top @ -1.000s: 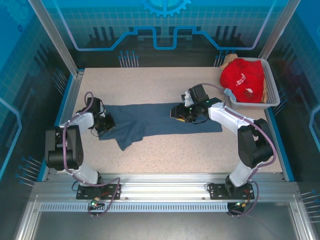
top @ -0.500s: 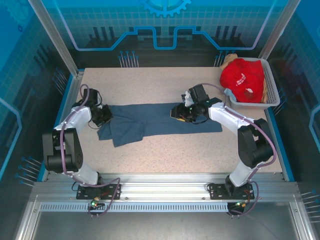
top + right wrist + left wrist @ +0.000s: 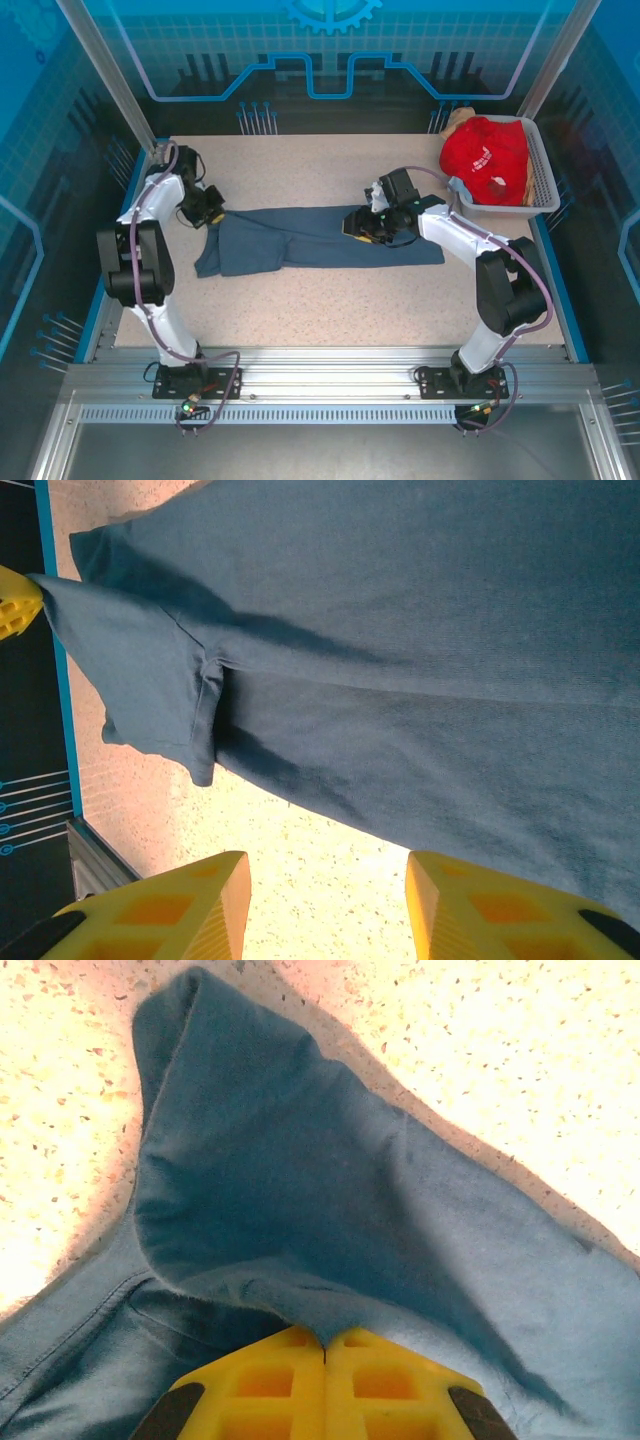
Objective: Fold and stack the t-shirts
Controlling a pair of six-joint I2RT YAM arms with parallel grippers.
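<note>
Looks down on a table [image 3: 330,310] with a slate-blue t-shirt [image 3: 300,238] drawn out flat across the middle, from 9 o'clock toward 3. Finds the left tool [image 3: 212,212] at 9 o'clock, clamped tight on a fold of the shirt's edge, probably to pull a sleeve straight. Finds the right tool [image 3: 362,226] near centre, parted halfway above the cloth and gripping nothing, perhaps to steady it. Leaves a red t-shirt [image 3: 485,160] waiting in the white basket [image 3: 545,175] at 2 o'clock
</note>
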